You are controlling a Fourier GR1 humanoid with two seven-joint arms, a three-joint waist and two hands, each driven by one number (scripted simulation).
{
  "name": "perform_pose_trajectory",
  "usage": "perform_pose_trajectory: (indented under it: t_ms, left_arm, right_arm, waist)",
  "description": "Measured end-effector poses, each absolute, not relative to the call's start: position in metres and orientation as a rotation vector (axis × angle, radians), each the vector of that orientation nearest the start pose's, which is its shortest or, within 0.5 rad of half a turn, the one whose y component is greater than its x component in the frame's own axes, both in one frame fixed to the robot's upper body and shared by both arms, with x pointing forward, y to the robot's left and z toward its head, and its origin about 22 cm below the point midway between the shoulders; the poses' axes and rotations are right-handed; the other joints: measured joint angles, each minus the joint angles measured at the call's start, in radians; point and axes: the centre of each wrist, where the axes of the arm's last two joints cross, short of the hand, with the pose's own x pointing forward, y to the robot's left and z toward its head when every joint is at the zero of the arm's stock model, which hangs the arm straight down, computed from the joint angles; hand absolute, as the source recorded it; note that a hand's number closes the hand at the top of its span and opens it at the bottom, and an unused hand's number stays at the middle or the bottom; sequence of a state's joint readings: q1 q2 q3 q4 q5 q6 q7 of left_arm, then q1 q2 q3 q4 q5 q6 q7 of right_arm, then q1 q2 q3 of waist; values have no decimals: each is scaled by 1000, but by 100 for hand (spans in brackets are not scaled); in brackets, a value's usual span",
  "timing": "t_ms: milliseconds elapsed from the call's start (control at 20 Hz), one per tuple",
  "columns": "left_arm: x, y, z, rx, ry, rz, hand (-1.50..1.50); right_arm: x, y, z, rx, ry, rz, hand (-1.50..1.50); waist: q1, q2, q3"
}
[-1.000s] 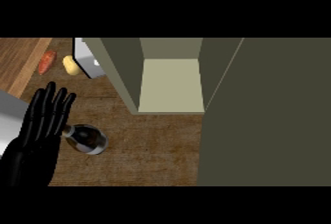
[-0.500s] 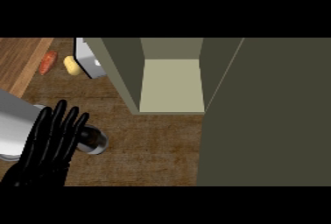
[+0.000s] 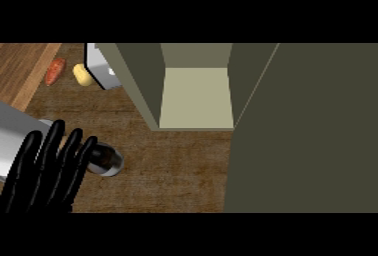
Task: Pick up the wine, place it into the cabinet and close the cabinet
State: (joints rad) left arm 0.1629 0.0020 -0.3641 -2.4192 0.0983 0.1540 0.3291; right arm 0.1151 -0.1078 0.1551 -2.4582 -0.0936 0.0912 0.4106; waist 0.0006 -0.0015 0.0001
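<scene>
seemingly to grasp it, the left hand (image 3: 46, 170) – fingers straight, released – overlaps the wine (image 3: 103, 160) at the worktop's (image 3: 177, 170) left edge, near the open cabinet (image 3: 196, 95).

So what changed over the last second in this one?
The left hand slid toward the view's lower edge and a little right, so its straight fingers now partly cover the wine bottle; whether it grips is unclear. The bottle, the open cabinet and the foods at upper left stayed put. No right hand shows.
</scene>
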Motion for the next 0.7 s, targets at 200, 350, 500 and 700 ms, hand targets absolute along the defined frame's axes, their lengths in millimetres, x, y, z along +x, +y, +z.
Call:
perform_pose_trajectory:
  t_ms: [200,350,500,700]
  left_arm:
    - [134,181,165,-353,-1865,77,-150]
    - [136,187,170,-306,-1862,88,-150]
    - [139,194,173,-262,-1857,100,-150]
    - [140,203,173,-209,-1837,113,-150]
  right_arm:
    - [144,-211,178,201,-1914,245,-150]
    - [142,-210,179,199,-1913,237,-150]
    - [142,-202,182,208,-1906,234,-150]
    - [142,-203,186,193,-1910,229,-150]
  waist:
    - [1,0,0]
    - [-1,0,0]
    - [-1,0,0]
    - [0,0,0]
